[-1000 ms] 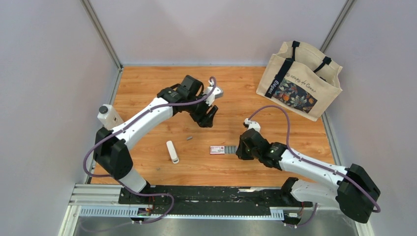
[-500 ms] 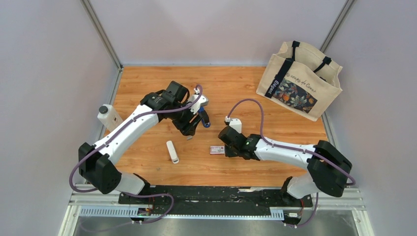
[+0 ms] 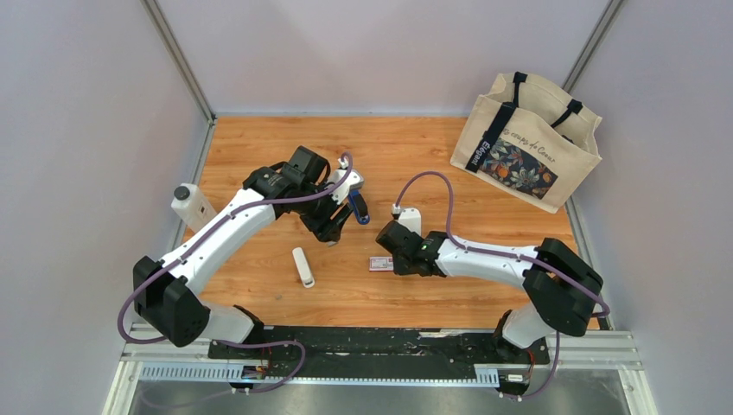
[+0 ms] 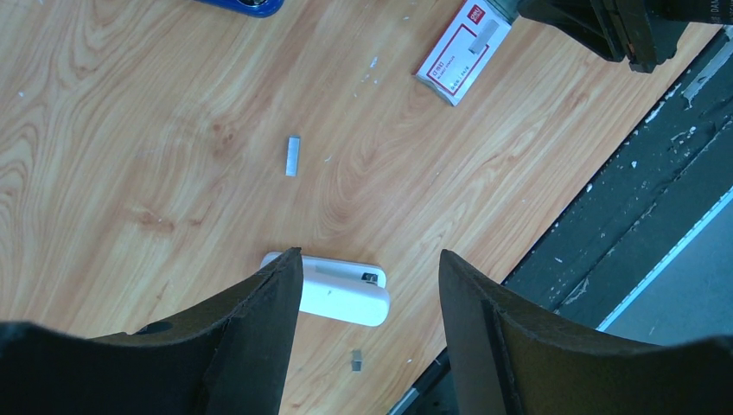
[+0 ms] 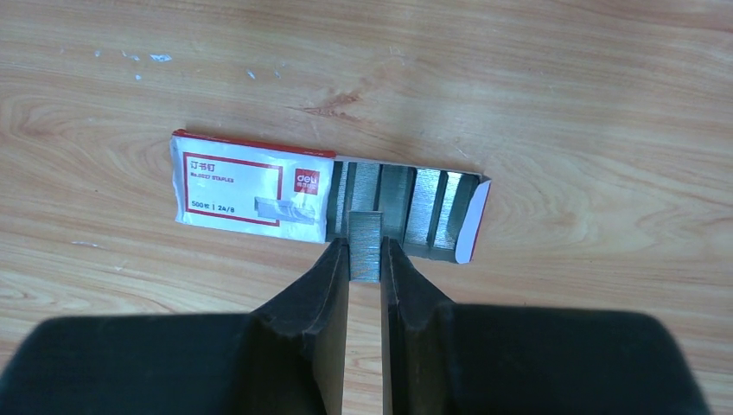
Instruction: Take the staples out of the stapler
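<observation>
1. On the orange-brown wooden table (image 3: 251, 143), your small narrow blue stapler with black parts (image 3: 356, 207) lies flat, just beside the left gripper (image 3: 333, 225) on its far side. Neither gripper touches it.
2. Your left gripper hangs over the wood with its jaws spread wide and nothing between them. In its wrist view a white oblong rounded plastic stick (image 4: 341, 298) lies flat on the table below the gap between the fingers.
3. One short grey metal staple strip (image 4: 292, 156) rests loose on bare wood between the stapler and the white stick, apart from both. A tinier grey staple fragment (image 4: 356, 360) sits near the stick, toward the table's front edge.
4. Your right gripper (image 5: 365, 259) has its jaws clenched on a grey strip of staples (image 5: 365, 226), pinched at its near end. The far end reaches over the open tray; you cannot tell whether it touches it.
5. That tray belongs to a red-and-white cardboard staple box (image 5: 251, 194). Its sleeve is slid aside, so the open tray (image 5: 436, 212) shows rows of grey staples.
6. At the far right stands a beige canvas tote bag with a floral print (image 3: 527, 143). A white bottle-like object with a black cap (image 3: 192, 206) sits by the left edge.
</observation>
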### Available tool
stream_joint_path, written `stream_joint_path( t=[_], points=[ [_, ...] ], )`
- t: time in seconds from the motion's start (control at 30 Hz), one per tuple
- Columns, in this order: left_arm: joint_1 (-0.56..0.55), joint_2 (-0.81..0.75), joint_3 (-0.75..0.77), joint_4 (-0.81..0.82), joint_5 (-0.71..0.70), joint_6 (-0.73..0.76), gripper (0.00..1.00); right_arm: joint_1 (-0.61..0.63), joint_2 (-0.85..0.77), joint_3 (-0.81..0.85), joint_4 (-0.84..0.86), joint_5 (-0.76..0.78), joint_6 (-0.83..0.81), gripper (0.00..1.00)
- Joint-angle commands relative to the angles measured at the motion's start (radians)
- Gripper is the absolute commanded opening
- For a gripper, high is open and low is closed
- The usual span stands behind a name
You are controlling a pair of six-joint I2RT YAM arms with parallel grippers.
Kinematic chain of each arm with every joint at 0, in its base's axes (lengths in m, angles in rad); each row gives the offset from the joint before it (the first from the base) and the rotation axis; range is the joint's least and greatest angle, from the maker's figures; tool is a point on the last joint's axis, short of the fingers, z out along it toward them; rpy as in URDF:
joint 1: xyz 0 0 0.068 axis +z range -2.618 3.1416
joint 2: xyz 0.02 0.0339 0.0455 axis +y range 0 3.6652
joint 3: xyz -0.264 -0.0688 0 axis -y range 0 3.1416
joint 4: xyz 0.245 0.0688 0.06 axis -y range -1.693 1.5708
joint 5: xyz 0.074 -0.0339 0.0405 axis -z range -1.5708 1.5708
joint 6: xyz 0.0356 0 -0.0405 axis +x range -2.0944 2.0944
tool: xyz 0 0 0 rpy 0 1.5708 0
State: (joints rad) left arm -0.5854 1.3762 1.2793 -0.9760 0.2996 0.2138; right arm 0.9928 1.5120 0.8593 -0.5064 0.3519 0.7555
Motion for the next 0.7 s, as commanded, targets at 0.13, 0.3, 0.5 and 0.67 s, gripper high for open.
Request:
stream_joint_path(
  t=[0.13,0.3,0.5,0.67],
  points=[
    [0.004,-0.034,0.002,0.011,-0.004,0.013,0.68,0.006,0.014,0.038,-0.015,0.027,0.013,0.15],
    [0.004,-0.034,-0.005,0.016,-0.002,0.01,0.68,0.006,0.023,0.044,-0.011,0.021,0.004,0.15],
    [0.004,-0.029,-0.003,0.019,-0.004,0.009,0.67,0.006,0.037,0.053,-0.007,0.012,-0.004,0.15],
    [0.004,-0.029,-0.006,0.022,-0.007,0.007,0.67,0.006,0.037,0.053,-0.007,0.009,-0.007,0.15]
  ],
)
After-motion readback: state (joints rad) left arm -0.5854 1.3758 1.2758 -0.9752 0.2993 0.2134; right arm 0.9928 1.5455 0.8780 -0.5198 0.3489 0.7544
